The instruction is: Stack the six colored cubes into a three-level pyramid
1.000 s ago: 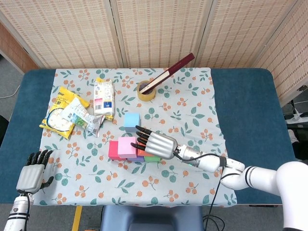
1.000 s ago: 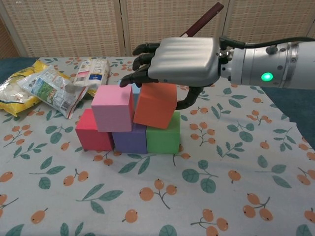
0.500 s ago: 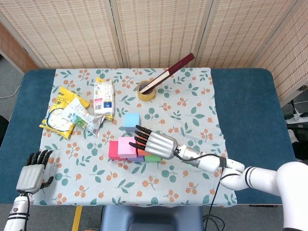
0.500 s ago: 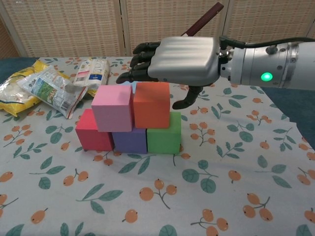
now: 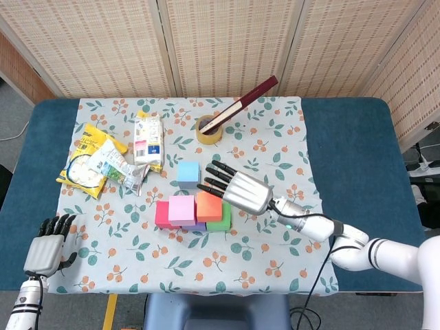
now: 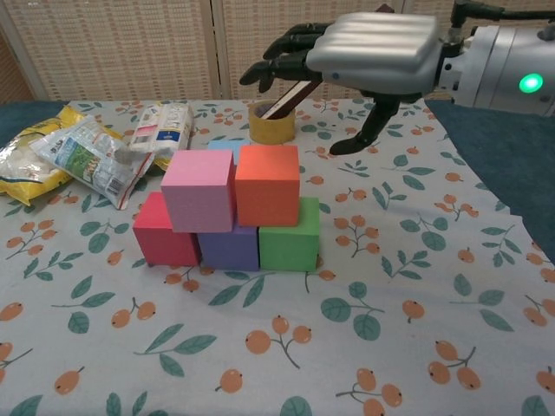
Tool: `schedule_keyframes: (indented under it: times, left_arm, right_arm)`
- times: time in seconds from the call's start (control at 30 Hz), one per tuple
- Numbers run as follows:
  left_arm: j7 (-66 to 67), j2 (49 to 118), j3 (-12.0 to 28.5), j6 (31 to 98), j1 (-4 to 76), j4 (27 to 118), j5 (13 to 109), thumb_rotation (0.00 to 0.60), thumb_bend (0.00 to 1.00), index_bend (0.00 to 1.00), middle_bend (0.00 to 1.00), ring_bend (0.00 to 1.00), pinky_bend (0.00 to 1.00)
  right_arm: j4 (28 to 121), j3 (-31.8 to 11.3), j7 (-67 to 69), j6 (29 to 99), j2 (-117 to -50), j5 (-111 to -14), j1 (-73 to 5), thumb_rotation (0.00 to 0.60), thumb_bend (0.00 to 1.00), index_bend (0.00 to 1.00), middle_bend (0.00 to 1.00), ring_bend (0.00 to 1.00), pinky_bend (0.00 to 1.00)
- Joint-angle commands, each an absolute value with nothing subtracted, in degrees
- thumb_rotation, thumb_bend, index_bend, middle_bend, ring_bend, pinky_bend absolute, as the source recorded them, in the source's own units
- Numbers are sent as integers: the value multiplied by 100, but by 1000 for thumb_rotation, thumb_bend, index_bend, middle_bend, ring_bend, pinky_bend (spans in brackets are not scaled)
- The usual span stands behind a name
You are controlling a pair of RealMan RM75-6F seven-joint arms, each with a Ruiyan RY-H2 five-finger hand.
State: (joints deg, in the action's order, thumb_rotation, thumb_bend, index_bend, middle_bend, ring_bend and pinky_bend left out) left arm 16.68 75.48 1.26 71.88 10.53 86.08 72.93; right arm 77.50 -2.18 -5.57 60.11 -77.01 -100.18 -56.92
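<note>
Right hand (image 6: 373,54) empty, fingers spread – orange cube (image 6: 268,185) below, apart

Bottom row of three cubes, side by side and touching: red cube (image 6: 161,232) left, purple cube (image 6: 229,247) middle, green cube (image 6: 289,239) right. Second level: pink cube (image 6: 199,190) sits over the red/purple seam, orange cube (image 6: 268,185) over the purple/green seam, both upright, side faces touching or nearly so. Light blue cube (image 5: 188,171) sits alone on the cloth on the far side of the stack, apart from it, mostly hidden behind the stack in the chest view.
</note>
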Motion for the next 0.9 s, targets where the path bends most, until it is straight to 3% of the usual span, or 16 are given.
schedule_keyframes:
  times: [0.03, 0.13, 0.3, 0.37, 0.57, 0.9]
  left_arm:
    - [1681, 7561, 124, 7180, 1059, 8602, 7290, 600, 309, 0, 47, 0, 56]
    - [1694, 7579, 126, 7158, 1065, 8591, 7265, 600, 311, 0, 47, 0, 56]
    - [1698, 7605, 127, 7100, 1088, 8576, 7235, 600, 313, 0, 49, 0, 57]
    - [1706, 7613, 126, 7099, 1093, 8572, 7237, 600, 316, 0, 50, 0, 57]
    - [1689, 7608, 126, 7137, 1081, 8575, 7254, 600, 318, 0, 50, 0, 58]
    - [1642, 7622, 134, 7178, 1079, 8519, 7298, 600, 317, 0, 50, 0, 58]
  right_arm:
    - [8019, -271, 230, 5843, -7400, -9476, -5501, 587, 124, 0, 141, 3, 0]
    - [8464, -369, 1071, 5348, -7147, -8879, -5485, 522, 125, 41, 151, 0, 0]
    - [9008, -639, 2163, 4288, -6769, -7955, -5694, 383, 125, 279, 292, 0, 0]
    - [9063, -806, 2446, 3908, -6763, -7505, -5789, 354, 125, 307, 304, 0, 0]
    - [8947, -1170, 2887, 3082, -6889, -6497, -6032, 311, 111, 312, 304, 0, 0]
    - [8417, -1401, 2841, 2487, -7420, -5965, -6341, 295, 78, 307, 304, 0, 0]
